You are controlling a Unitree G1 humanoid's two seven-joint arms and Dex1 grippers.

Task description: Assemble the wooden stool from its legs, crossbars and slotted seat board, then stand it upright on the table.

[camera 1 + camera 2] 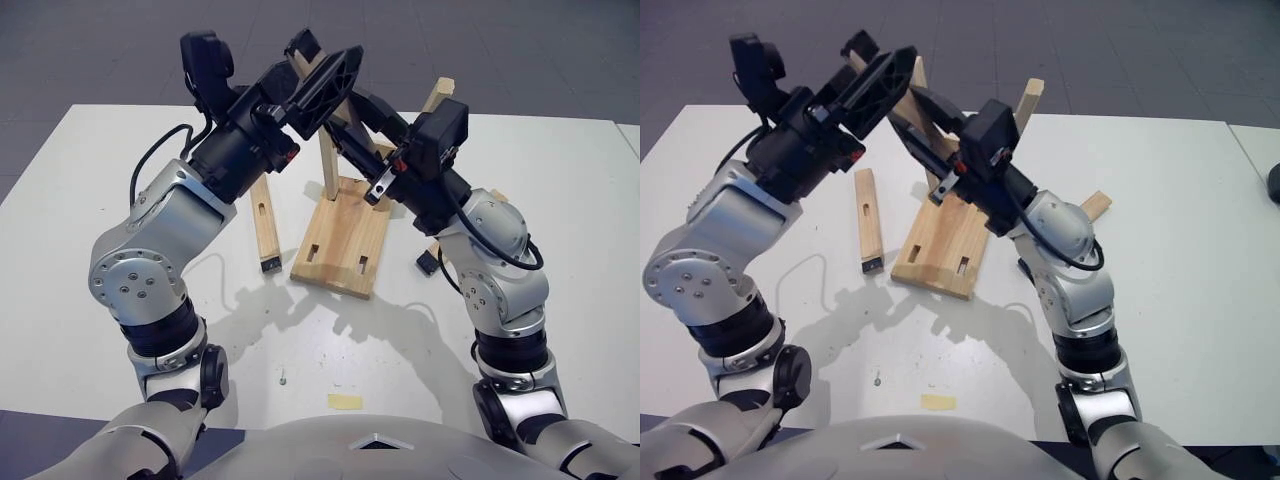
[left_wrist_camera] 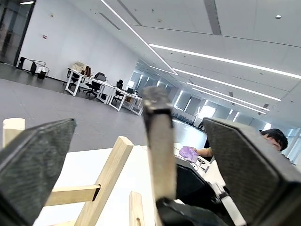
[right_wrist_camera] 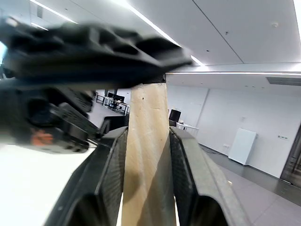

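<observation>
The slotted seat board lies flat mid-table. A wooden leg rises from its far end, leaning slightly. My right gripper is shut on a separate leg, held in the air. My left gripper hovers just above, open, its wide fingers straddling the leg's top and the right gripper's finger without touching wood. Another leg slants up behind the right arm, and a crossbar joins a slanted leg in the left wrist view. One loose slotted leg lies left of the board.
Another wooden piece lies on the table behind my right arm, partly hidden. A strip of tape and a small screw sit near the front edge. The white table has free room left and right.
</observation>
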